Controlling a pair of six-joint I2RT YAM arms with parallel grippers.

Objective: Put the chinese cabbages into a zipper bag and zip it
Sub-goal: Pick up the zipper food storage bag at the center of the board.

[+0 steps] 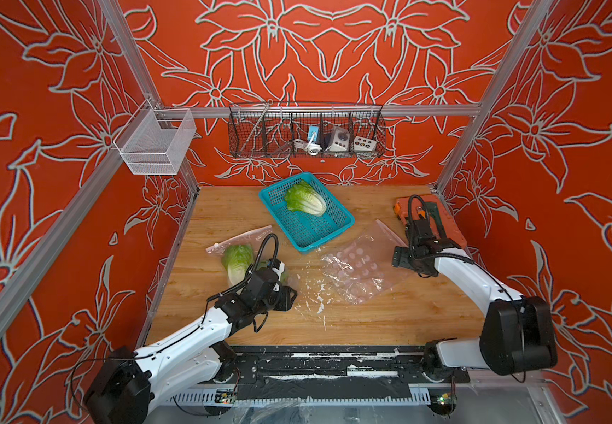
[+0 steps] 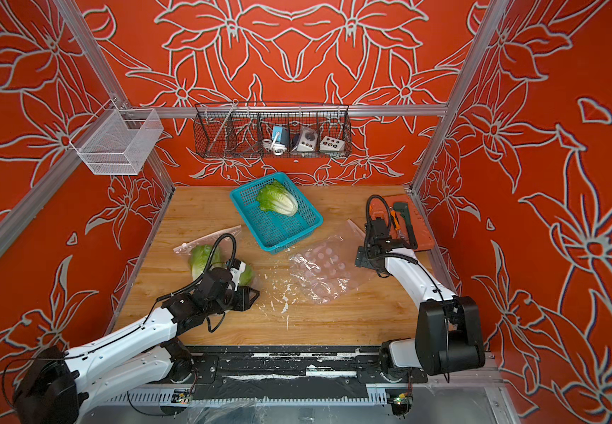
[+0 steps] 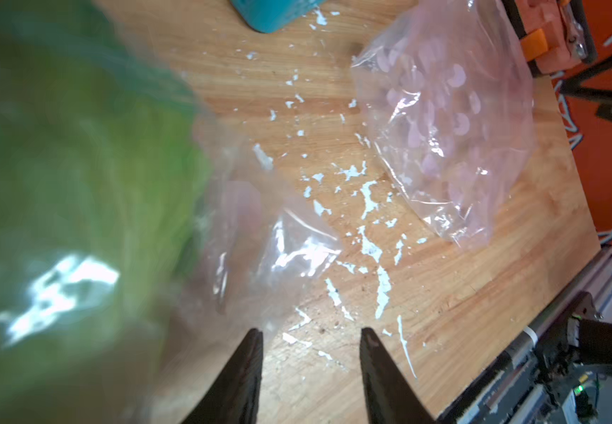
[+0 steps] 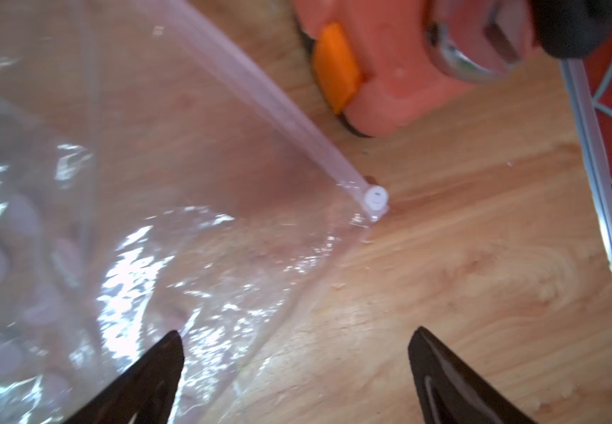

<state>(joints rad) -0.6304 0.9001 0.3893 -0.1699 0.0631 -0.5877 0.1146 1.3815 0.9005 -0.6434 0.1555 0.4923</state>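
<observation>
On the counter point(image 1: 389, 323), a plastic basket point(image 1: 308, 229) sits rear centre with one chinese cabbage point(image 1: 304, 200) in it. Left of and before it lies a zipper bag point(image 1: 238, 235) holding chinese cabbages point(image 1: 238, 258), with the left gripper point(image 3: 311, 332) just at its front right. A second zipper bag point(image 1: 359, 271) lies right of centre, the right gripper point(image 4: 297, 334) at its right edge. Behind that gripper, in the rear right corner, sits a tool case point(image 2: 422, 227).

Cabbage point(image 3: 58, 183) a green blur in left wrist view, basket point(image 3: 275, 11) cropped by frame edge, toolbox point(image 4: 407, 66) cropped in right wrist view.
</observation>
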